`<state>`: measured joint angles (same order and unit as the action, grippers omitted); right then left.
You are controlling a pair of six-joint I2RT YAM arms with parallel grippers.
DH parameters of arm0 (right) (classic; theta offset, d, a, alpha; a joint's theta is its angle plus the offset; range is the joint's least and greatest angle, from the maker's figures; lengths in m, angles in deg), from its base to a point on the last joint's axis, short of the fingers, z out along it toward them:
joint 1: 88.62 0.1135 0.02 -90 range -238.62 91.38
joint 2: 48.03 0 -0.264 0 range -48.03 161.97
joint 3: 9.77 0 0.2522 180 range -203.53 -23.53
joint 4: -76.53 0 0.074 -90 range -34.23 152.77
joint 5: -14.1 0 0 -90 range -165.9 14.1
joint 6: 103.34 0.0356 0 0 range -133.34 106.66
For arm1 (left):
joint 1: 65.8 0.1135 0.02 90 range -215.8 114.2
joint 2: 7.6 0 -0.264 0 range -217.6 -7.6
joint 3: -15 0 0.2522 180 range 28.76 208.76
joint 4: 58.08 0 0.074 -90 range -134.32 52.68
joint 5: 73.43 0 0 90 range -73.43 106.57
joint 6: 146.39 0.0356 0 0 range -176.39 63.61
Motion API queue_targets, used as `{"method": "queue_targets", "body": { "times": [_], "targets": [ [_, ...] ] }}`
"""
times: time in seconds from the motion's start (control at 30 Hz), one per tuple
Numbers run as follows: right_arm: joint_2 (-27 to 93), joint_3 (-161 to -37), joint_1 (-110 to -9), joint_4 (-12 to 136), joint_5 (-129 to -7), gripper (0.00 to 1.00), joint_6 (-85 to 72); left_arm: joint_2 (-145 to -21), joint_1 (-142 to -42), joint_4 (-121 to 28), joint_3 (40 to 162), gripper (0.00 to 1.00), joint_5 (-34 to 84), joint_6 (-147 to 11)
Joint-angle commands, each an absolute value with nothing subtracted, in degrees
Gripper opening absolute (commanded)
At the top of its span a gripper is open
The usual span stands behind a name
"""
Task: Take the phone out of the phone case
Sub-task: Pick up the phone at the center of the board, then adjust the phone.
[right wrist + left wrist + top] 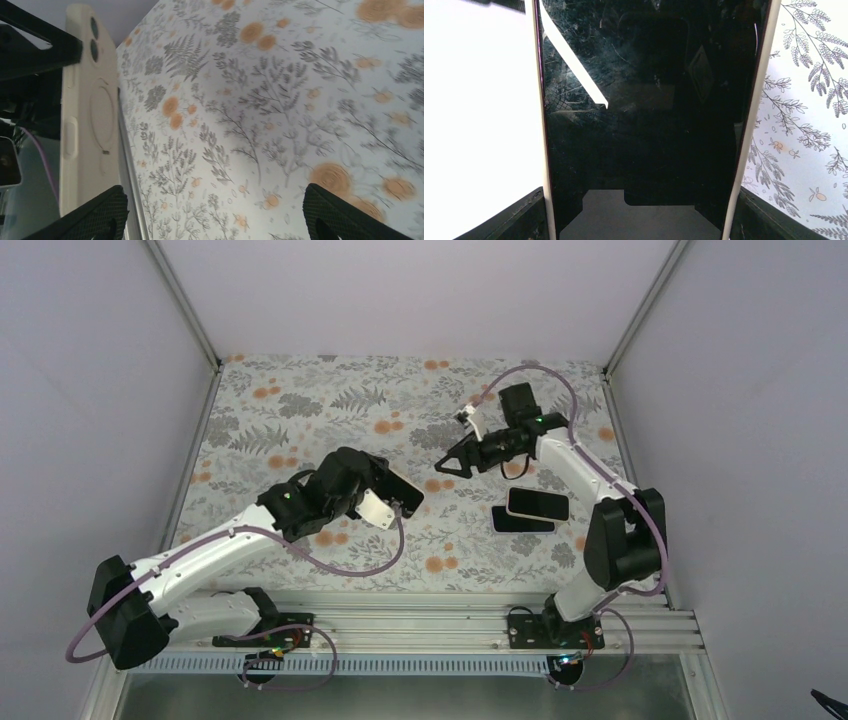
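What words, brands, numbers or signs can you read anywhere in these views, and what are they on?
No text can be read in any view.
Held phone, screen: dark, only glare and scratches.
Case, back: a ring and lens holes, no lettering.
Pale-edged phone and black phone on the table: too small to show any text.

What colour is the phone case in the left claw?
Plain cream; the phone case shows best in the right wrist view.
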<state>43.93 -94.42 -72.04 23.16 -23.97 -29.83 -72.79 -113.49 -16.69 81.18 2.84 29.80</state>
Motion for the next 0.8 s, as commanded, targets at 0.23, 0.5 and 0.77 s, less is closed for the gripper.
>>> {"method": "queue_targets", "body": {
  "times": [0.23,0.5,0.77],
  "targets": [
    [51.2,-105.0,-60.4,16.7,-22.5,0.74,-30.6,-69.9,-116.2,-22.9,78.7,0.43,-0.8,35.6],
    [54.3,-107.2,-55.4,15.1,-23.2,0.63,-30.4,-70.1,-116.7,-23.3,77.8,0.43,-1.7,37.0],
    [57.1,-110.7,-53.3,12.3,-22.9,0.51,-31.2,-70.5,-116.8,-23.6,77.4,0.43,-1.7,38.0]
  ]
}}
